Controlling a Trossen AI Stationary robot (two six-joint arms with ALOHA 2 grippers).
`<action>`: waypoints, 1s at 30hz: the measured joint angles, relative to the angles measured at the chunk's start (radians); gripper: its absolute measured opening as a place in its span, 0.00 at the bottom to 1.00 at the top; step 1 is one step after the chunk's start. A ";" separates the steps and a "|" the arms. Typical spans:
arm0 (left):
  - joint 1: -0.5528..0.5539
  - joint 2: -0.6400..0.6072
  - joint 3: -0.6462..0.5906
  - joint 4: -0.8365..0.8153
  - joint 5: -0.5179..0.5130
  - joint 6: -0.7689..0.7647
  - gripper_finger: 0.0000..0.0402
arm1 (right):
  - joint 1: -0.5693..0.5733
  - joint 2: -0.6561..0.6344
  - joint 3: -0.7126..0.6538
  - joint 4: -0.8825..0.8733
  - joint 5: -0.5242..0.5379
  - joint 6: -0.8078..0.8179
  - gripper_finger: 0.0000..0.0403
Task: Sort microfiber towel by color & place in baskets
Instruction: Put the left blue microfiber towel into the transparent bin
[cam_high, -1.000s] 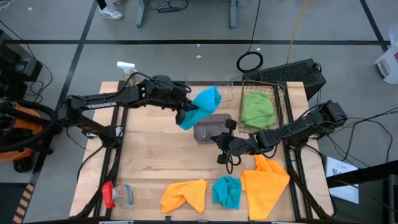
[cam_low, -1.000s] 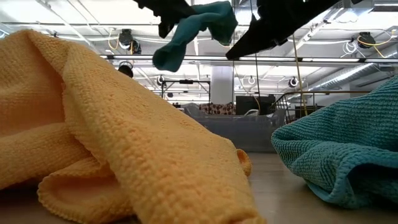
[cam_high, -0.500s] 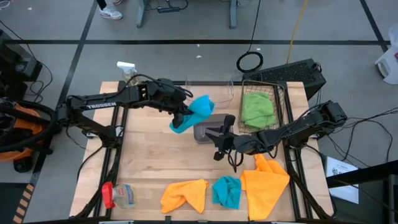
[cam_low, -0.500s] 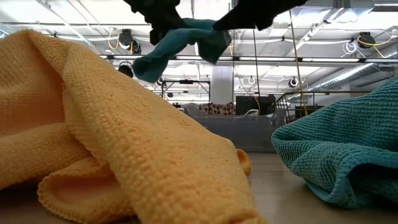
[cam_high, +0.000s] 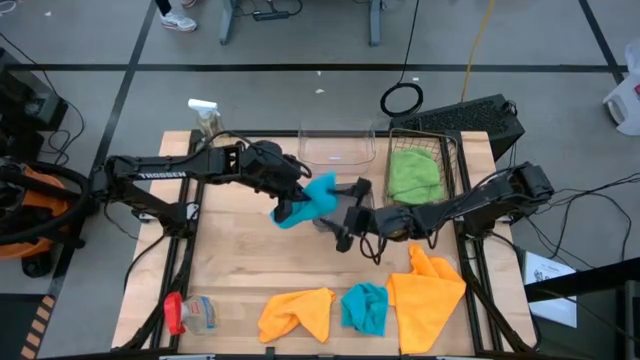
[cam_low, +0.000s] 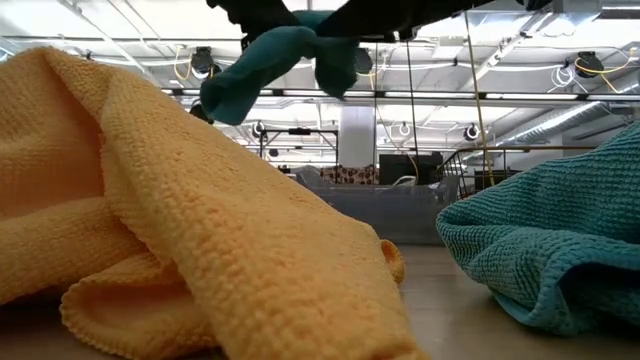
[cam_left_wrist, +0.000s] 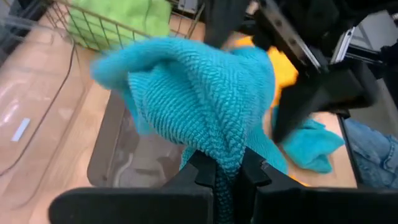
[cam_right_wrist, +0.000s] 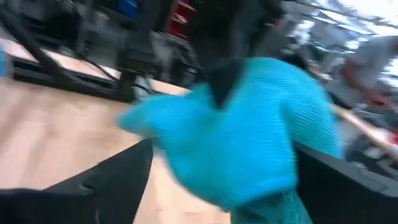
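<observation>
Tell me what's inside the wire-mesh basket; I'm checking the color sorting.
The wire-mesh basket holds lime green towel, bunched into one heap. Whether that heap is one cloth or two, and anything beneath it, cannot be seen.

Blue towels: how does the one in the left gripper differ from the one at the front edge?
The held blue towel hangs in the air, pinched by the shut left gripper; the front blue towel lies bunched on the table. The held one hangs over the table's middle with the open right gripper at it; the front one sits between two orange towels, untouched. Both share the turquoise colour and ribbed weave.
</observation>
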 joint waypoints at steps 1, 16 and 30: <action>-0.002 0.000 0.000 0.005 0.000 0.003 0.05 | 0.000 0.007 0.000 0.005 -0.020 0.012 0.90; -0.005 0.013 -0.001 0.230 -0.004 0.075 0.05 | -0.039 0.064 0.000 0.133 -0.056 0.173 0.92; -0.005 0.060 -0.001 0.306 -0.056 0.136 0.05 | -0.076 0.058 0.000 0.172 -0.115 0.367 0.85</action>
